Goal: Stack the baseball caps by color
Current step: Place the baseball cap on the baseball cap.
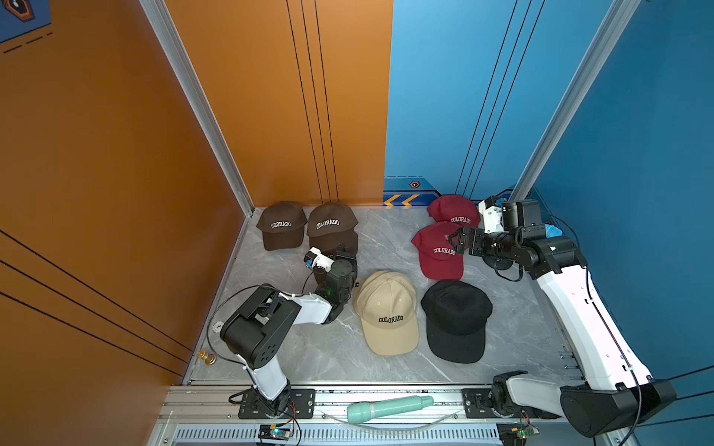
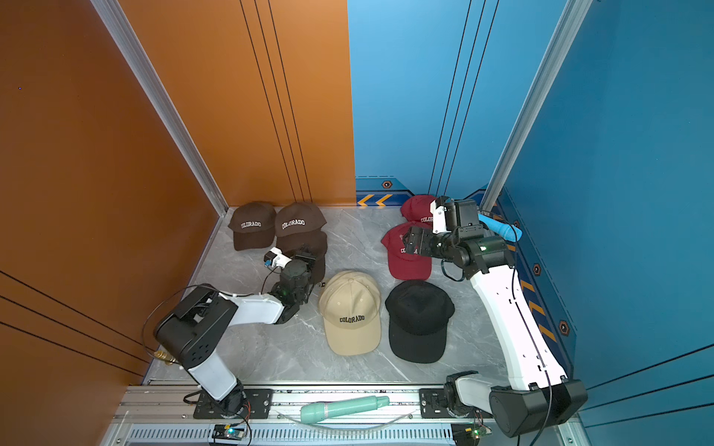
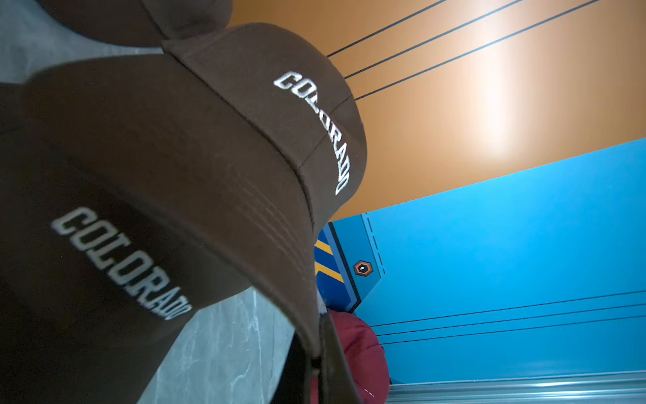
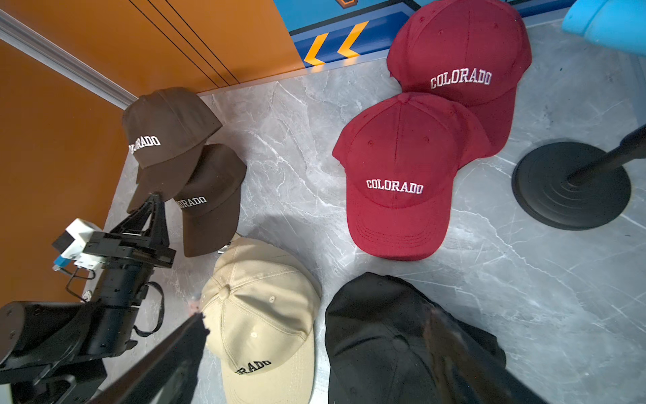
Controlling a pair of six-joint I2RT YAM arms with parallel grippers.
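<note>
Closest to my view lay a mint-green microphone on the front rail, between the two arm mounts. From the left mount the left arm rose, folded sharply at the elbow and ran its forearm low over the counter toward the back wall. Its wrist was tipped forward, and the left pincer was clamped shut on the brim edge of the middle brown cap. That brim sat over the crown of the nearer brown cap, which lay on the counter just beside the beige cap. I could not tell whether the two brown caps touched. The third brown cap rested by the back-left corner, right beside the held one.

The right arm stretched from its mount along the right edge, bent at the far end and doubled back leftward. The right pincer hung over the rim of the nearer red cap, jaws spread wide, holding nothing. That cap's crown overlapped the brim of the farther red cap. A black cap lay beside the beige one, both brims toward me. A blue microphone showed behind the right wrist.
</note>
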